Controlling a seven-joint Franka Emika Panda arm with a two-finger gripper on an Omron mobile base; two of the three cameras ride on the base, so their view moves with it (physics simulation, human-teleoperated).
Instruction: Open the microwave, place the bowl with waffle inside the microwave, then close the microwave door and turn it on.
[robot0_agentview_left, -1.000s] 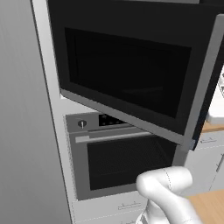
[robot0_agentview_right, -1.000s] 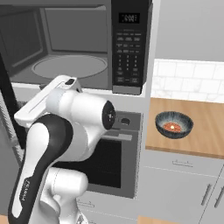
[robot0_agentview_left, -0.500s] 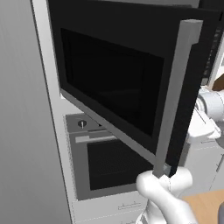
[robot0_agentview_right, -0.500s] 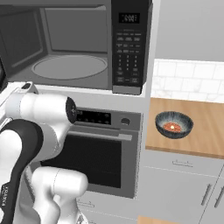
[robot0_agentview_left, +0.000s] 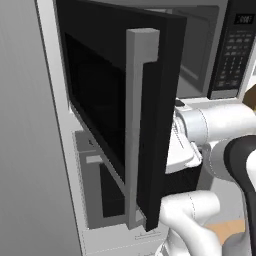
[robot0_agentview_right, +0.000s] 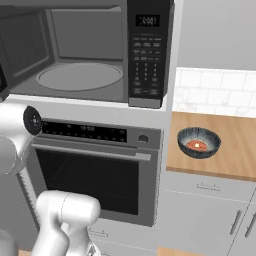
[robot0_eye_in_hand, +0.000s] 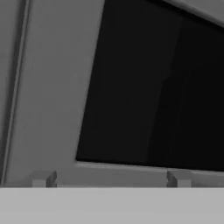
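The door (robot0_agentview_left: 120, 125) stands swung well out to the left on its left-hand hinge, edge-on to the left base view, with its grey bar handle (robot0_agentview_left: 138, 130) facing the camera; that wide swing leaves the mouth of the microwave (robot0_agentview_right: 85, 55) clear for loading. Inside, the grey cavity holds only the round glass turntable (robot0_agentview_right: 79, 76), bare and ready to take a dish, and the keypad (robot0_agentview_right: 146, 55) with its small display sits on the right of the cavity. The arm (robot0_agentview_left: 215, 125) reaches across behind the door's inner face, likely because it is pushing the door outward from the inside. In the hand view the gripper (robot0_eye_in_hand: 111, 179) faces the dark window pane at close range, its two finger tips (robot0_eye_in_hand: 43, 179) well apart with nothing between them. The bowl (robot0_agentview_right: 199, 142) sits on the wooden counter (robot0_agentview_right: 235, 150) to the right of the microwave and lower down, well apart from the arm, and it holds the waffle (robot0_agentview_right: 196, 145) at its centre. Below the microwave, the silver oven (robot0_agentview_right: 95, 170) is closed. With the door this far out, the opening step looks nearly done, and the bowl has yet to be picked up.
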